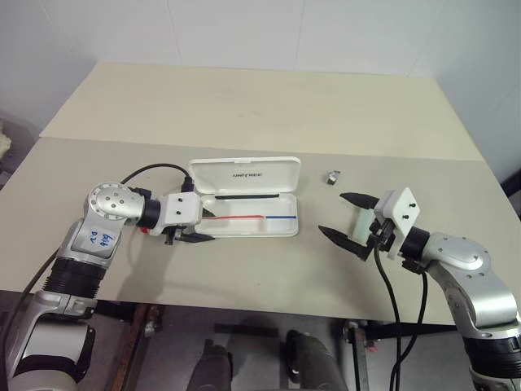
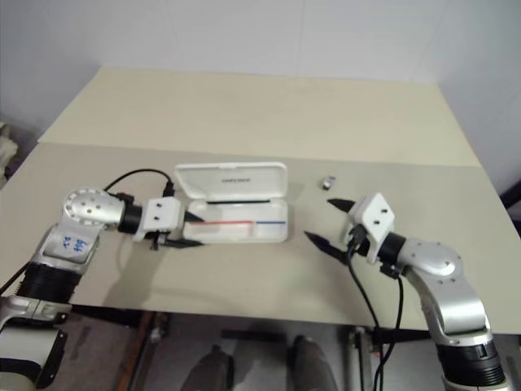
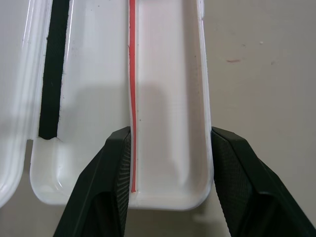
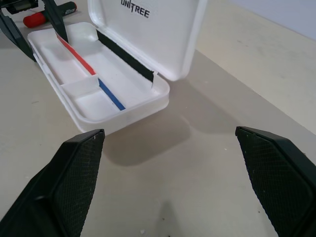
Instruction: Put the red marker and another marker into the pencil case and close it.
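Pencil case [image 1: 244, 195]: we see it open on the table [image 1: 244, 106], lid upright, tray empty, its end straight ahead of our left gripper.
Left gripper [image 1: 194, 238]: fingers parted, holding nothing, tips at the near left end of the case.
Red marker [image 4: 37, 19]: lying on the table just behind the left gripper, outside the case.
Right gripper [image 1: 346, 220]: fingers spread wide, empty, well to the right of the case.
Green marker [image 1: 364, 224]: none between the right fingers.
Small metal object [image 1: 332, 175]: beyond the right gripper's far fingertip.
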Controlling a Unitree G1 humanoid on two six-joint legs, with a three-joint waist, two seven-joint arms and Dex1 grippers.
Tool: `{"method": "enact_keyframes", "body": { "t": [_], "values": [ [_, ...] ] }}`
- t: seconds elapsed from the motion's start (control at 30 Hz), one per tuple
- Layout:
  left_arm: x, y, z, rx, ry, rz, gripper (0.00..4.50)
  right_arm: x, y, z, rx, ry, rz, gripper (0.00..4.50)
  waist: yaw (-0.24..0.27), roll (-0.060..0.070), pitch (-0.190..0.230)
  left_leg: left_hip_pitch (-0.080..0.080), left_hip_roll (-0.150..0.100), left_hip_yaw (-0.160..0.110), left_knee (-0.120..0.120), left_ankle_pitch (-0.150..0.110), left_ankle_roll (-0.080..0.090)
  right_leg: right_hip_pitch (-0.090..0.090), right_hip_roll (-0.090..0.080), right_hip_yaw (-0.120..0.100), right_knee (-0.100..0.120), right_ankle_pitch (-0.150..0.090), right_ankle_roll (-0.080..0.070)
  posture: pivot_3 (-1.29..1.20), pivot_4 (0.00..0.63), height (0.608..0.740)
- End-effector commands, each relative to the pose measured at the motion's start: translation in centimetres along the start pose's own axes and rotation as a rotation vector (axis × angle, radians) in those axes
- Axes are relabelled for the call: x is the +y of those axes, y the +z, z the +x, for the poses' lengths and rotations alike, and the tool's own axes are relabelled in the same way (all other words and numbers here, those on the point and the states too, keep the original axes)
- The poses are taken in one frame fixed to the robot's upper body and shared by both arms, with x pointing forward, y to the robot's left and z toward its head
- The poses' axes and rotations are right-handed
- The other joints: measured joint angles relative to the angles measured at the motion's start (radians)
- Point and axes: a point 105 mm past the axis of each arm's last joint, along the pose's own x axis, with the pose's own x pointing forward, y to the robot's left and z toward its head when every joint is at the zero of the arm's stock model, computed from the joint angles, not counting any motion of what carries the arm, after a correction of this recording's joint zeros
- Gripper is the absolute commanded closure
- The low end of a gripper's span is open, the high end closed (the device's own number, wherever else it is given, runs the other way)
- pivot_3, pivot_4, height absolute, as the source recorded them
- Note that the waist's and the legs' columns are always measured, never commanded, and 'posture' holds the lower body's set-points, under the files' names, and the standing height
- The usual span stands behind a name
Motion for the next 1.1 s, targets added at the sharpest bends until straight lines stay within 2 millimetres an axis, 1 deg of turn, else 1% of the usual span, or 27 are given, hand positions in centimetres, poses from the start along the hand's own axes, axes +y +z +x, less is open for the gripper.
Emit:
{"method": "enact_keyframes", "body": {
  "t": [0.03,0.17,0.3,0.37,0.43,0.53,0.57,0.73,0.9,1.0,1.1],
  "values": [
    [0.0,-0.1,0.3,0.001,0.011,0.013,2.53,-0.6,1.2,-0.5,-0.033,-0.015,-0.050,0.00,0.000,0.000,0.000,0.000,0.000,0.000,0.000,0.000,0.000,0.000,0.000,0.000,0.000,0.000,0.000,0.00,0.150,0.740],
    [-0.1,0.2,1.0,-0.022,-0.015,0.017,2.53,-0.5,1.2,-0.5,-0.035,-0.017,-0.049,0.00,0.001,0.000,0.000,0.000,0.000,0.001,0.000,0.000,0.000,0.000,0.000,0.000,0.000,0.000,0.000,0.00,0.150,0.740],
    [-0.2,0.0,1.6,-0.019,-0.041,0.029,2.53,-0.4,1.2,-0.5,-0.036,-0.020,-0.049,0.00,0.002,0.000,0.000,0.000,0.000,0.001,0.000,0.000,0.000,0.000,0.000,0.000,0.001,0.000,0.000,0.00,0.150,0.740],
    [-0.1,0.2,1.9,-0.027,-0.039,0.031,1.80,-0.4,1.2,-0.5,-0.036,-0.025,-0.049,0.00,0.004,0.000,0.000,0.000,0.000,0.001,0.000,0.000,0.000,0.000,0.000,0.000,0.000,0.000,0.000,0.00,0.150,0.740],
    [-0.1,0.4,2.0,-0.035,-0.042,0.037,1.21,-0.4,1.2,-0.6,-0.034,-0.027,-0.049,0.00,0.004,0.000,0.000,0.000,0.000,0.001,0.000,0.000,0.000,0.000,0.000,0.000,0.000,0.000,0.000,0.00,0.150,0.740],
    [-0.1,0.7,2.1,-0.044,-0.041,0.046,0.16,-0.4,1.2,-0.6,-0.033,-0.029,-0.049,0.00,0.002,0.000,0.000,0.000,0.000,0.001,0.000,0.000,0.000,0.000,0.000,0.001,0.000,0.000,0.000,0.00,0.150,0.740],
    [0.0,0.8,2.1,-0.046,-0.039,0.049,0.03,-0.4,1.2,-0.6,-0.032,-0.030,-0.049,0.00,0.002,0.000,0.000,0.000,0.000,0.001,0.000,0.000,0.000,0.000,0.000,0.001,0.000,0.000,0.000,0.00,0.150,0.740],
    [-0.1,1.9,1.9,-0.067,-0.036,0.074,0.03,-0.4,1.2,-0.5,-0.031,-0.029,-0.049,0.00,0.002,0.000,0.000,0.000,0.000,0.002,0.000,0.000,0.000,0.000,0.000,0.001,0.000,0.000,0.000,0.00,0.150,0.740],
    [-0.7,3.4,1.6,-0.100,-0.039,0.096,0.03,-0.4,1.1,-0.5,-0.029,-0.018,-0.047,0.00,0.002,0.000,0.000,0.000,0.000,0.002,0.000,0.000,0.000,0.000,0.000,0.001,0.000,0.000,0.000,0.00,0.150,0.740],
    [-1.6,4.8,1.2,-0.155,-0.045,0.102,0.03,-0.3,1.0,-0.6,-0.027,-0.003,-0.042,0.00,0.001,0.000,0.000,0.000,0.000,0.002,0.000,0.000,0.000,0.000,0.000,0.002,0.001,0.000,0.000,0.00,0.150,0.740],
    [-1.7,6.4,0.6,-0.212,0.008,0.082,0.03,0.2,1.4,-0.9,-0.049,0.021,-0.035,0.00,0.001,0.000,0.000,0.000,0.000,0.002,0.000,0.000,0.000,0.000,0.000,0.002,0.001,0.000,0.000,0.00,0.150,0.740]
  ]
}}
